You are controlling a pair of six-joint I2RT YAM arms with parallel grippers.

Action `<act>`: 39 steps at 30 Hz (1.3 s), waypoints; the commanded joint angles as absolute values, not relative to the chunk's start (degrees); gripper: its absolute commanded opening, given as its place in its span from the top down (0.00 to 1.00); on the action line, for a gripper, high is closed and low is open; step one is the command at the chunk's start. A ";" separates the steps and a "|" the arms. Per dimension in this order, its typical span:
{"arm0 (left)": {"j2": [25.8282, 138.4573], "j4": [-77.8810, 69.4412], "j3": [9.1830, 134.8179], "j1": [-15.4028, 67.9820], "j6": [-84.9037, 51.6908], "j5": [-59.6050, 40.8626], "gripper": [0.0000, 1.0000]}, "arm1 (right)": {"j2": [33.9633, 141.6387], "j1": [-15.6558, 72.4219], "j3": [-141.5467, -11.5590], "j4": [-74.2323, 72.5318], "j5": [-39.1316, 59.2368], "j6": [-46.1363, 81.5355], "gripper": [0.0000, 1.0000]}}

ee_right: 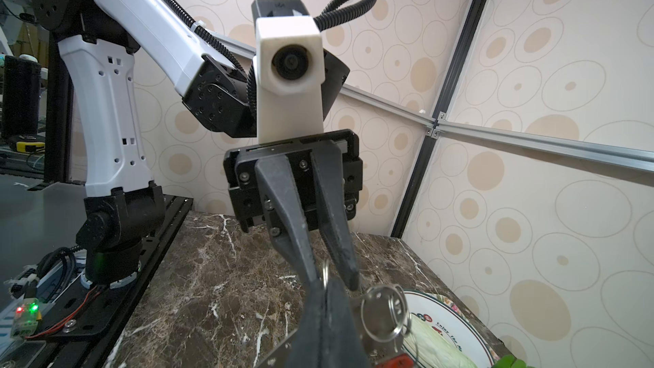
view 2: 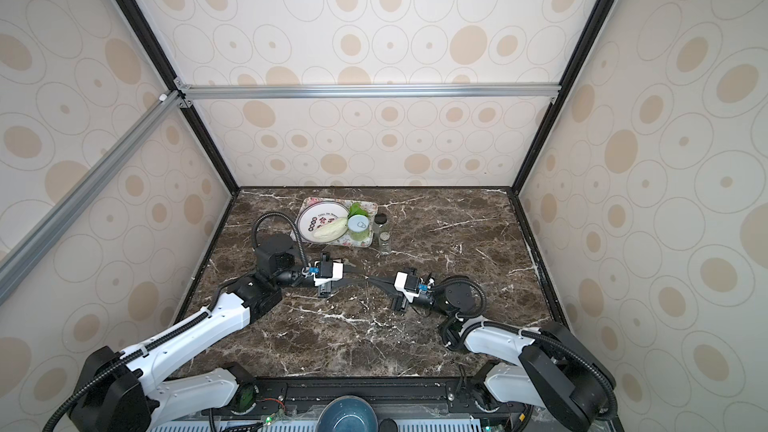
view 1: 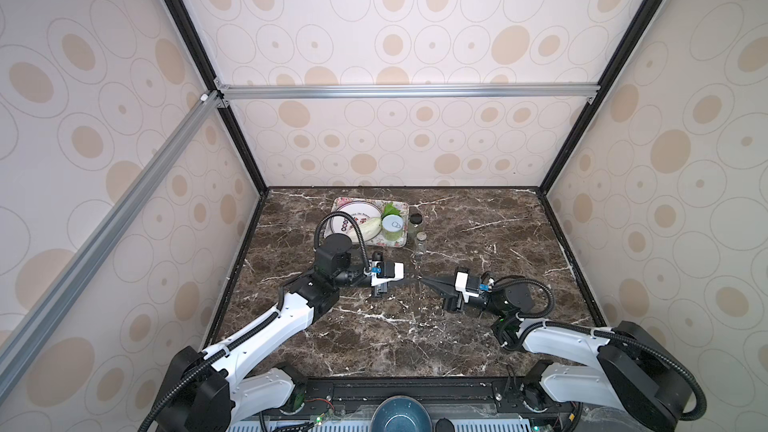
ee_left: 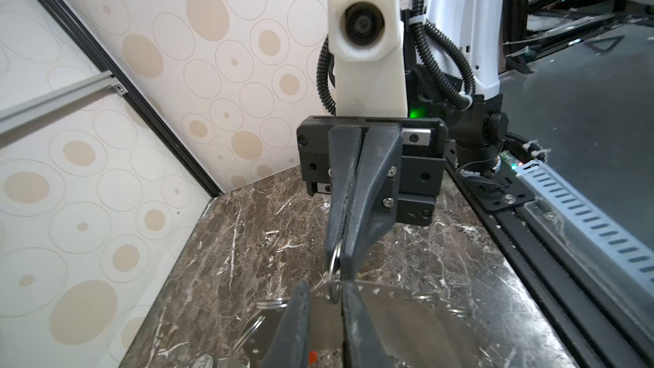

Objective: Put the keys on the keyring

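**Keyring pinched mid-air, keys dangling beside it**

Both arms meet over the middle of the surface (view 1: 374,347), tips nearly nose to nose. The right fingers (ee_left: 371,185) are clamped tight on the keyring (ee_left: 330,270), a small split ring sticking out of their tips, clear of the surface. The left fingers (ee_right: 293,221) stand w/ a narrow gap, ring btwn them. Can't tell if either pad touches it. The keys (ee_right: 378,313) hang as a silver bunch just beside the right fingers, w/ more wire loops & a red-orange bit below. Keys & ring are too small to pick out in both top views.

Handling, my read:
- **Keys:** light, stiff, smooth metal, prob. slippery & free to swing, not fragile. Best taken flat across the head, hole left bare.
- **Ring:** stiff, springy coil. Hold it on the flat sides, away fr. the split end, so the coil can be pried open.
- **Target:** tiny, so alignment matters more than force.

Around:
- The tray (view 2: 332,199) at the back carries a white plate (view 2: 322,211), a pale vegetable (view 2: 330,227) & a green cup (view 2: 358,228).
- Two small glass jars (view 2: 385,243) stand just beside the tray. The nearer one is near the meeting point & prob. the only thing a stray swing could knock.
- Nothing lies btwn the two sets of fingers but the ring itself.
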State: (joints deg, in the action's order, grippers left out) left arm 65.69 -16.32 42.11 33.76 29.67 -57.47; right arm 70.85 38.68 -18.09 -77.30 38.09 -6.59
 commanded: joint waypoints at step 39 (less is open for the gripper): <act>67.14 -13.82 44.90 34.58 27.61 -53.79 1.00 | 63.75 41.44 -22.87 -51.55 23.06 -17.27 0.88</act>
State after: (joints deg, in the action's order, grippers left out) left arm 66.67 -16.69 41.65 33.95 24.53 -51.29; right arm 63.86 41.19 -21.34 -54.06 22.33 -15.99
